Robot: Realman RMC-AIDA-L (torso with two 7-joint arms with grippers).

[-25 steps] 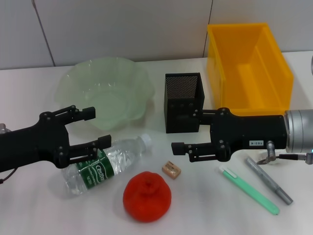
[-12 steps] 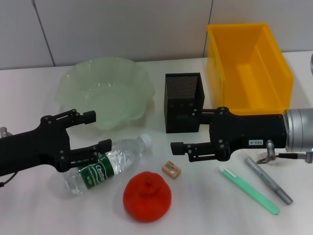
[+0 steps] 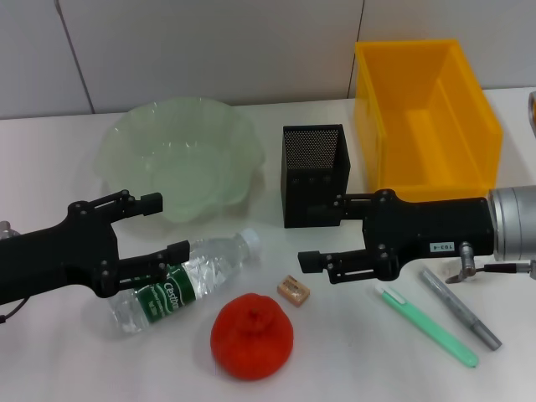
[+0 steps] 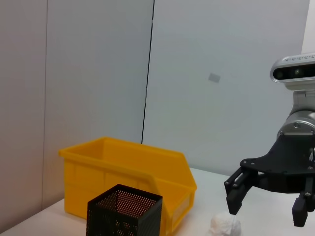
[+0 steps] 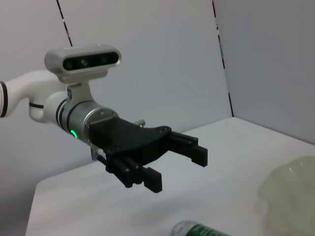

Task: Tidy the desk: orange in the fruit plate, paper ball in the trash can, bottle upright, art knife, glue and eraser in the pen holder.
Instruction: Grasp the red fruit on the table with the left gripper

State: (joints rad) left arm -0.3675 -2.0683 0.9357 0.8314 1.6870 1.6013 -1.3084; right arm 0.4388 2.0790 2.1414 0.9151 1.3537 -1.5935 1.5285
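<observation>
Orange point(image 3: 252, 336) sits nearest on the white surface point(image 3: 67, 360), with the eraser point(image 3: 293, 290) just beyond it. Beside them the bottle point(image 3: 178, 283) lies on its side, cap toward the eraser. The left end effector point(image 3: 159, 228) hovers over the bottle's label end, fingers apart. The right end effector point(image 3: 322, 233) hangs open beyond the eraser, before the pen holder point(image 3: 313, 174). A green pen-like tool point(image 3: 426, 324), possibly the art knife, lies to the right. Farther back stand the fruit plate point(image 3: 180, 157) and trash can point(image 3: 423, 115).
</observation>
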